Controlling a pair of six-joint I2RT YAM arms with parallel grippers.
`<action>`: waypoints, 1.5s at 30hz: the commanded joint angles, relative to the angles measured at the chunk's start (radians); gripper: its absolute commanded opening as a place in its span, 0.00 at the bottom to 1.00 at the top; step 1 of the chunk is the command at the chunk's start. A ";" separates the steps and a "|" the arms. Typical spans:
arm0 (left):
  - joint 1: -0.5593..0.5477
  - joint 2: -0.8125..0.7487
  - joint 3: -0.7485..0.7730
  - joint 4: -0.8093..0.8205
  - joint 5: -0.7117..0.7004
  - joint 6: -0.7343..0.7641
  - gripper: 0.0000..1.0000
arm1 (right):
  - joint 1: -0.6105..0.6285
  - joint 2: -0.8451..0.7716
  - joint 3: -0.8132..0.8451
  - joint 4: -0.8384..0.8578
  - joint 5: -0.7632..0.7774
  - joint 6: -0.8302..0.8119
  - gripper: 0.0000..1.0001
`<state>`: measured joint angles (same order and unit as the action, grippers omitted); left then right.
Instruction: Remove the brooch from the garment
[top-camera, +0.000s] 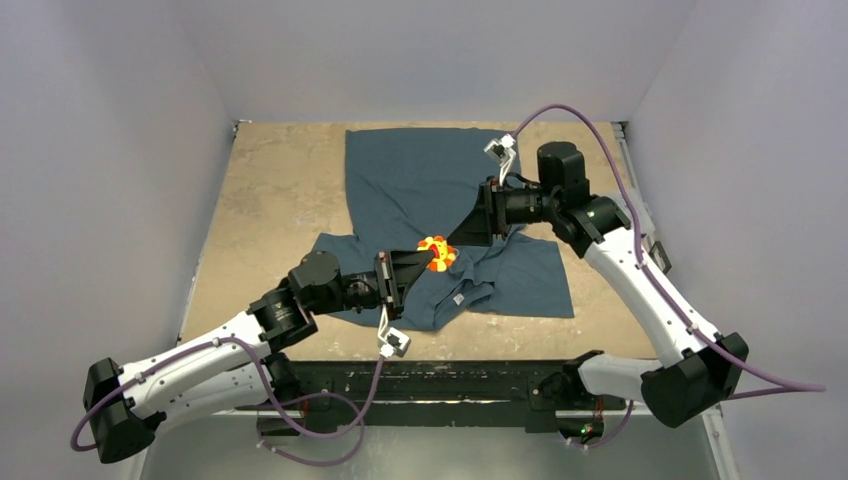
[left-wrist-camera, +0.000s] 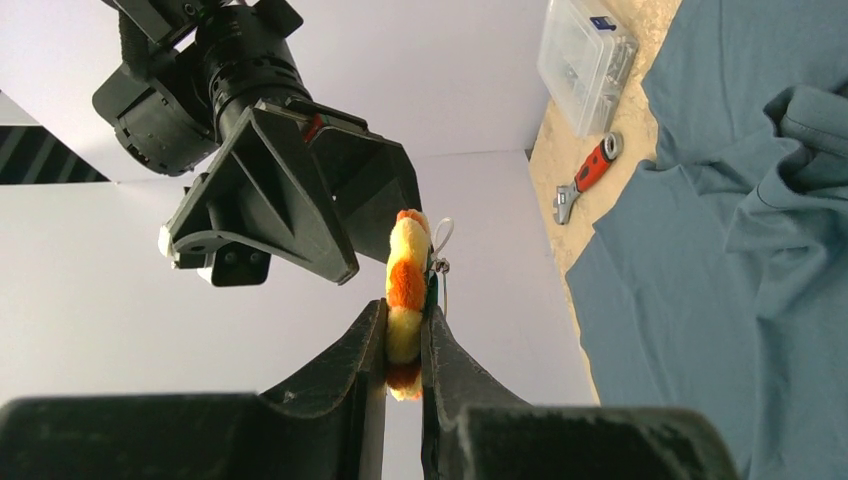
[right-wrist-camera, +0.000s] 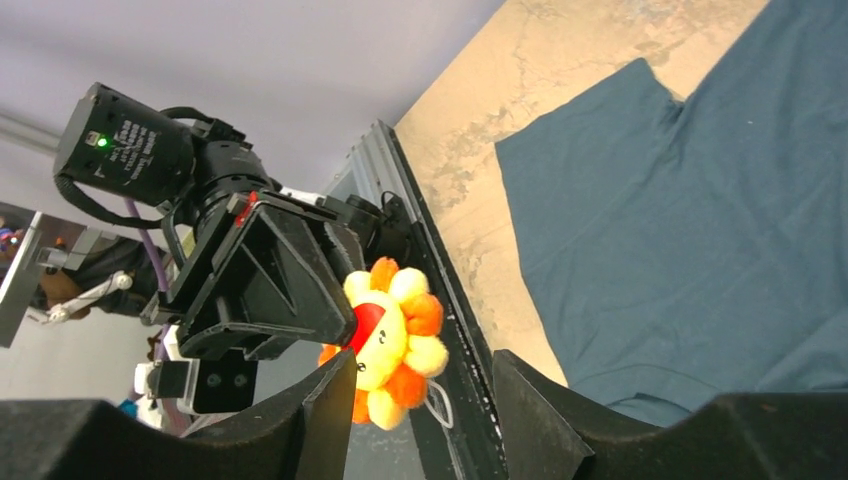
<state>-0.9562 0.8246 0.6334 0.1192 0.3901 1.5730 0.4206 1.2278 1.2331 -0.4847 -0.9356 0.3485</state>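
Observation:
The brooch (top-camera: 437, 252), a fluffy yellow-orange flower with a red centre mark, is held in the air above the garment (top-camera: 420, 180), a dark slate-blue T-shirt spread on the table. My left gripper (top-camera: 425, 262) is shut on the brooch; in the left wrist view its fingers (left-wrist-camera: 365, 350) pinch the brooch (left-wrist-camera: 405, 300) edge-on. My right gripper (top-camera: 455, 240) is open right beside it; in the right wrist view the brooch (right-wrist-camera: 390, 340) sits by the left finger, inside the open right gripper (right-wrist-camera: 420, 365). No cloth hangs from the brooch. The shirt also shows in both wrist views (left-wrist-camera: 720, 280) (right-wrist-camera: 680, 220).
A clear plastic box (left-wrist-camera: 585, 60) and a red-handled wrench (left-wrist-camera: 590, 175) lie on the tan table (top-camera: 270, 200) beside the shirt. The shirt's white neck tag (top-camera: 458, 298) faces the near edge. White walls enclose the table on three sides.

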 joint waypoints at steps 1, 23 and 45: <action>-0.007 0.003 0.006 0.051 0.012 0.030 0.00 | 0.014 -0.005 -0.003 0.045 -0.055 -0.014 0.55; -0.034 0.054 0.026 0.062 0.001 0.061 0.00 | 0.026 -0.026 -0.064 0.053 -0.093 -0.014 0.11; -0.033 0.029 0.012 0.068 -0.022 0.044 0.00 | 0.008 -0.035 -0.098 0.045 -0.083 0.023 0.52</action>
<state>-0.9848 0.8719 0.6334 0.1425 0.3706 1.6157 0.4370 1.2095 1.1496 -0.4561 -0.9882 0.3527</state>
